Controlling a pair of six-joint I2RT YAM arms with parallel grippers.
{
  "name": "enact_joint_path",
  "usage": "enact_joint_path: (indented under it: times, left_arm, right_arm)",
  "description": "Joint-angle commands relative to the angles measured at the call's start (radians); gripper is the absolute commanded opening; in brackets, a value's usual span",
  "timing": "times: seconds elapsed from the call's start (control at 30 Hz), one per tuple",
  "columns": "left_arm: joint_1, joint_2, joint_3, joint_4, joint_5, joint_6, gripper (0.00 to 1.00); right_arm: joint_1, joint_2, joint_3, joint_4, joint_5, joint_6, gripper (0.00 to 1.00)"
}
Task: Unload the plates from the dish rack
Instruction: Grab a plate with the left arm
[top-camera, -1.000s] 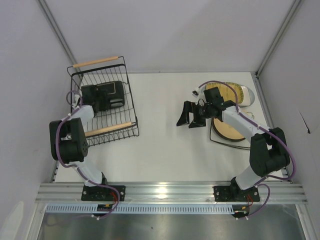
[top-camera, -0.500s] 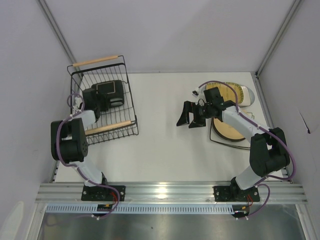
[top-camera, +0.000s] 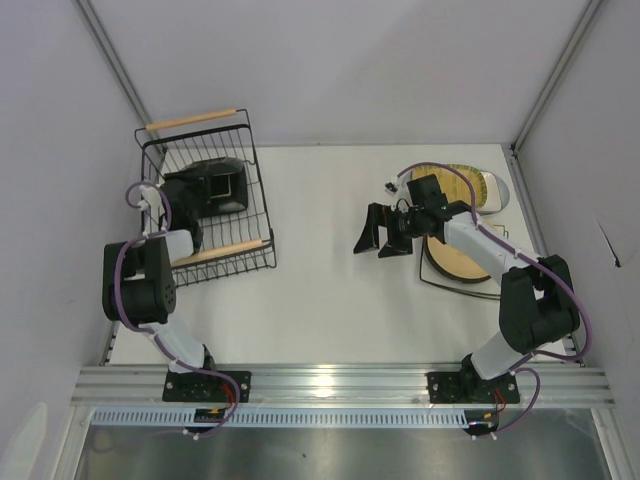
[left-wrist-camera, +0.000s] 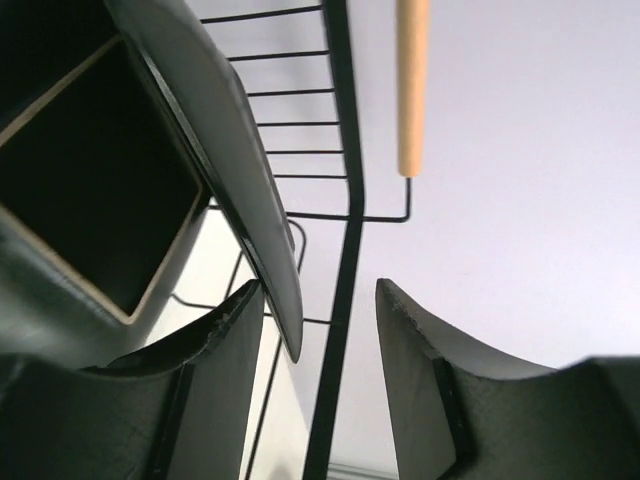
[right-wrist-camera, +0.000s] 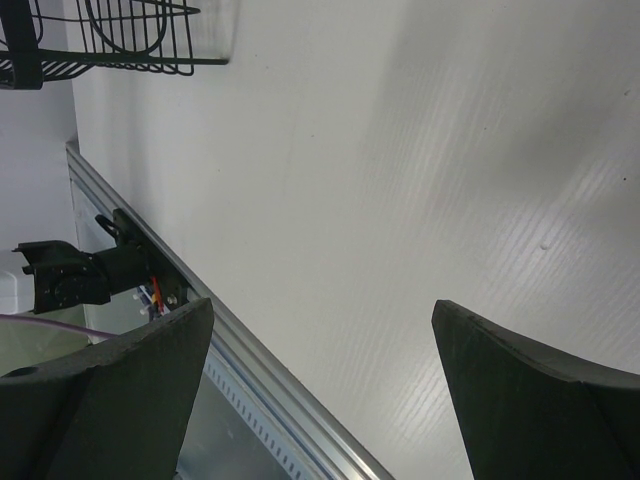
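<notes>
Top view: dish rack sits at the far left of the table, with a dark square plate tilted inside. The left arm reaches into the rack beside the plate. The right gripper hangs over bare table mid-right, jaws spread wide. A tan round plate and a mustard ribbed plate lie apart far right, outside the rack. Left wrist: left gripper has a moderate gap, not clamped; the plate's rim and a rack wire run between the fingers, wooden handle above. Right wrist: fingers wide, nothing held, white table below, rack corner at top left.
</notes>
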Motion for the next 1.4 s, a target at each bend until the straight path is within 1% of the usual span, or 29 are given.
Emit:
enact_joint_path:
  times: [0.0,0.07,0.2,0.3,0.43,0.53,0.57,0.6,0.67,0.7,0.9,1.03,1.17,1.27,1.37]
  left_arm:
    - [-0.001,0.017,-0.021,0.209,-0.025,-0.01,0.54]
    - [0.001,0.043,-0.011,0.218,-0.02,-0.014,0.54]
    - [0.001,0.092,0.022,0.164,0.008,-0.036,0.54]
    - [0.001,0.125,0.067,0.057,0.041,-0.051,0.53]
    - [0.002,0.148,0.078,0.071,0.041,-0.054,0.53]
    - [0.004,0.155,0.096,0.074,0.041,-0.042,0.49]
    - [0.004,0.159,0.104,0.075,0.041,-0.039,0.45]
    - [0.006,0.166,0.111,0.086,0.041,-0.037,0.29]
    - [0.006,0.175,0.113,0.115,0.086,-0.042,0.13]
    - [0.004,0.18,0.113,0.127,0.092,-0.048,0.0]
    - [0.006,0.159,0.067,0.156,0.127,-0.063,0.0]
    - [0.006,0.125,0.003,0.236,0.162,-0.082,0.0]
    - [0.004,0.047,-0.053,0.322,0.175,-0.068,0.0]
    - [0.004,-0.007,-0.065,0.336,0.189,-0.044,0.0]
    - [0.004,-0.103,-0.079,0.331,0.189,0.008,0.0]
  right_arm:
    - [0.008,0.005,0.035,-0.008,0.005,-0.015,1.0]
    - [0.008,0.007,0.041,-0.014,0.008,-0.016,1.0]
    - [0.01,0.016,0.05,-0.023,0.011,-0.021,1.0]
    - [0.01,0.018,0.051,-0.025,0.013,-0.02,1.0]
    - [0.01,0.025,0.054,-0.028,0.016,-0.021,1.0]
    - [0.011,0.03,0.062,-0.033,0.016,-0.023,1.0]
    - [0.01,0.033,0.062,-0.03,0.016,-0.024,1.0]
    - [0.01,0.033,0.064,-0.031,0.014,-0.023,1.0]
    - [0.011,0.036,0.065,-0.031,0.016,-0.021,1.0]
    - [0.013,0.038,0.065,-0.031,0.016,-0.021,1.0]
    - [0.014,0.038,0.062,-0.03,0.018,-0.021,1.0]
    - [0.014,0.041,0.062,-0.025,0.014,-0.02,1.0]
    - [0.017,0.045,0.062,-0.02,0.013,-0.018,1.0]
    - [0.021,0.048,0.062,-0.014,0.013,-0.016,1.0]
    - [0.019,0.05,0.065,-0.01,0.014,-0.016,1.0]
